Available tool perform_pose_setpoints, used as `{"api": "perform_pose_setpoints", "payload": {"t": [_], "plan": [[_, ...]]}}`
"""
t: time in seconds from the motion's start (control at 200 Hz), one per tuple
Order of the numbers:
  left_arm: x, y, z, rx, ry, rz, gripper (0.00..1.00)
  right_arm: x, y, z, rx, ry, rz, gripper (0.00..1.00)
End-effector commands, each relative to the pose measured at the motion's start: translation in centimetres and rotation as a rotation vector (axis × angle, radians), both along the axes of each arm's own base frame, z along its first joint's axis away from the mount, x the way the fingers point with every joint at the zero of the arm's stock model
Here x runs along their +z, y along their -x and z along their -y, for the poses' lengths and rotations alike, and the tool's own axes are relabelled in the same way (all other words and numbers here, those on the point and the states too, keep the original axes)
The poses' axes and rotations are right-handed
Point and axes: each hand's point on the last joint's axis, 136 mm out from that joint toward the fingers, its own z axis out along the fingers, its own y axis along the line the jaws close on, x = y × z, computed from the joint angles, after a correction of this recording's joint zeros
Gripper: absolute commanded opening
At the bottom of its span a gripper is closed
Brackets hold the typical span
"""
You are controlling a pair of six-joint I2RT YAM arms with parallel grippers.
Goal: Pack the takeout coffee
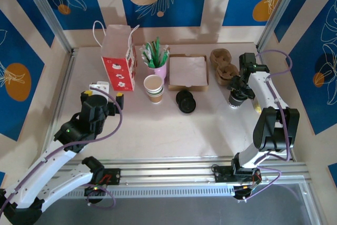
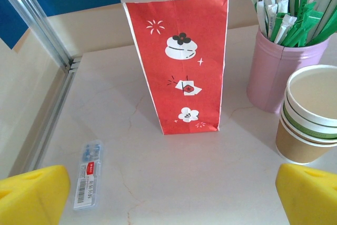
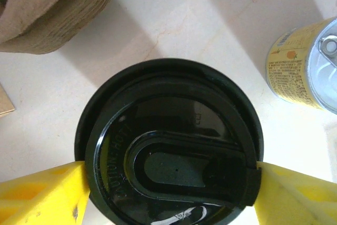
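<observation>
Black lid [image 3: 168, 167] closest: we see the coffee cup [image 1: 236, 99] near the table's [image 1: 210, 125] right edge, right gripper [image 3: 168, 191] clamped on its sides. Left gripper [image 2: 168, 193] wide apart, empty, facing paper bag [image 2: 181, 61]. Risk: squeezing too hard could pop lid, spill.

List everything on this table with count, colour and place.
Tall paper bag: one, red-white, back left
Round cup of wrapped straws: one, pink, beside bag
Stacked paper cups: one stack, brown-white, centre
Flat cardboard box: one, brown, back centre
Round plastic lids: small pile, black, centre
Moulded pulp cup carriers: stack, brown, back right
Lidded coffee cup: one, black lid, right side
Metal drink can: one, yellow, beside it
Labelled plastic packet: one, clear, left side
Left gripper: one, yellow-tipped, open
Right gripper: one, yellow-tipped, gripping the coffee cup
</observation>
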Motion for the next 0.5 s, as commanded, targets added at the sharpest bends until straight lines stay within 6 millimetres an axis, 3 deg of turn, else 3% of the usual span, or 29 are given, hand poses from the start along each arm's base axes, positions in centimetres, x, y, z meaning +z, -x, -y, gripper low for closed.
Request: {"api": "perform_pose_setpoints", "payload": {"t": [0.0, 0.275, 0.375, 0.495], "plan": [[0.4, -0.1, -0.2, 0.001, -0.007, 0.018, 1.0, 2.6, -0.6, -0.1, 0.014, 0.01, 0.054, 0.8], [0.4, -0.1, -0.2, 0.004, -0.007, 0.02, 1.0, 6.2, -1.1, -0.5, 0.035, 0.024, 0.117, 0.82], [0.3, -0.1, -0.3, 0.005, -0.011, 0.018, 1.0, 8.3, -1.8, -2.4, 0.09, -0.007, 0.188, 0.81], [0.4, -0.1, -0.3, 0.007, -0.012, 0.02, 1.0, 8.9, -2.3, -5.1, 0.121, -0.066, 0.169, 0.78]]}}
